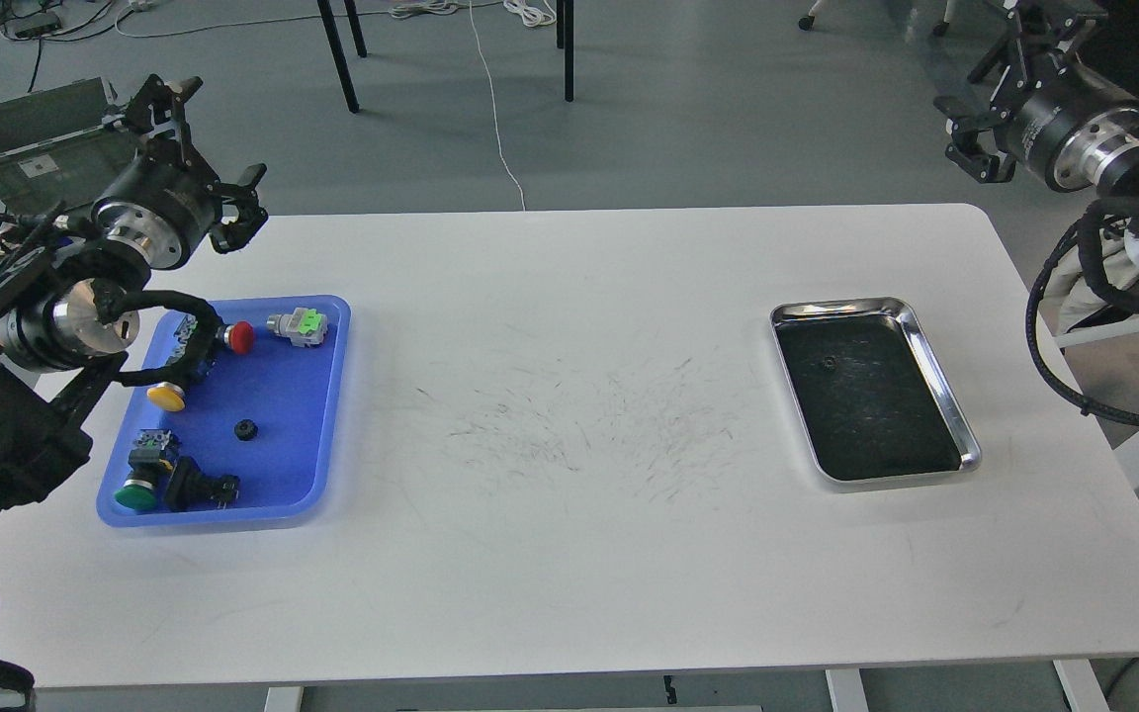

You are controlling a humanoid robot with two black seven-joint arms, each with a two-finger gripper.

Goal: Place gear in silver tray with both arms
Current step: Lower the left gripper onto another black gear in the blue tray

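A white tabletop (569, 554) marked with fine dark scratches near its middle. On the left, a blue tray (278, 475) holds a small black gear (246, 429), buttons capped in red (240, 337), yellow (166, 397) and green (136, 496), and a grey part with a bright green top (299, 325). On the right, a shiny silver tray (940, 381) with a dark bottom. Both arms are black with silver rings.

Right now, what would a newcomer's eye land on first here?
The blue plastic tray at the table's left, holding coloured push buttons and a small black gear. Then the silver tray at the right, with nothing inside. Both grippers, left and right, hang raised near the far corners.
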